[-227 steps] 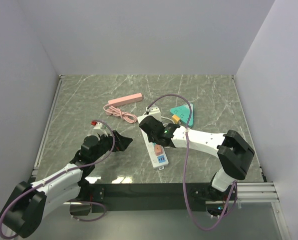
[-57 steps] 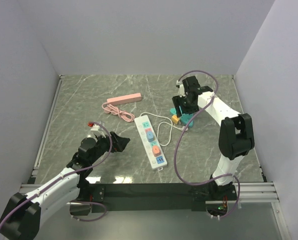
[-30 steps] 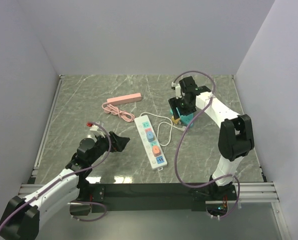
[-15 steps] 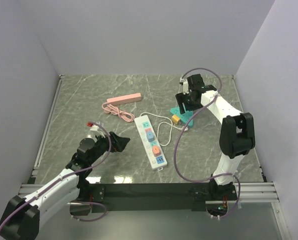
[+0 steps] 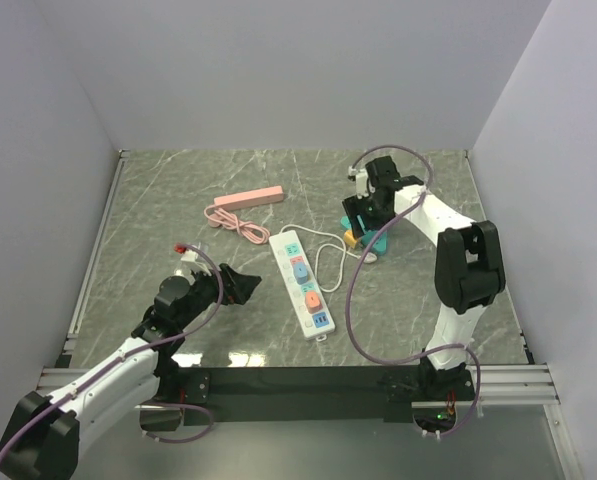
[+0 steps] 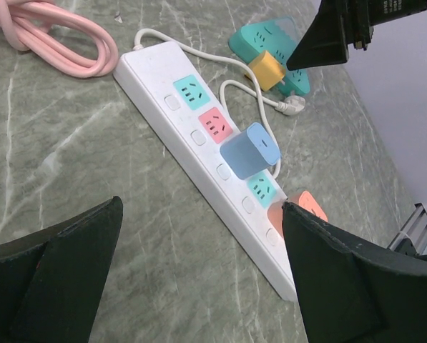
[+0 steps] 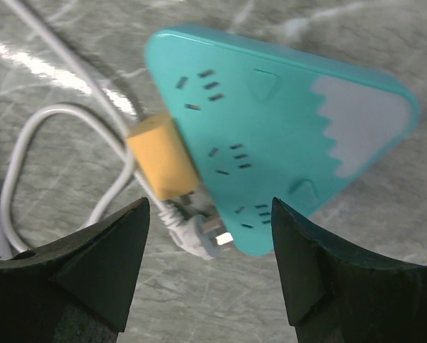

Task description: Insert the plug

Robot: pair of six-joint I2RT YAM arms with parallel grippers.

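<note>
The white plug (image 7: 195, 232) lies on the table at the end of its white cord, against the near corner of a teal triangular socket block (image 7: 270, 136) that has a yellow adapter (image 7: 162, 157) plugged in. My right gripper (image 7: 209, 207) hovers open just above the plug and block, with nothing between its fingers; in the top view this gripper (image 5: 363, 213) covers most of the block (image 5: 380, 240). The cord runs to a white power strip (image 5: 303, 283). My left gripper (image 5: 240, 285) rests open to the left of the strip (image 6: 199, 143), holding nothing.
A blue adapter (image 6: 250, 150) and an orange adapter (image 6: 302, 207) sit in the white strip. A pink power strip (image 5: 250, 199) with its coiled pink cable (image 5: 236, 222) lies at the back left. Grey walls enclose the table on three sides.
My right gripper swung a little toward the back right, then returned down-left over the teal block. The left arm and the power strip have not moved.
</note>
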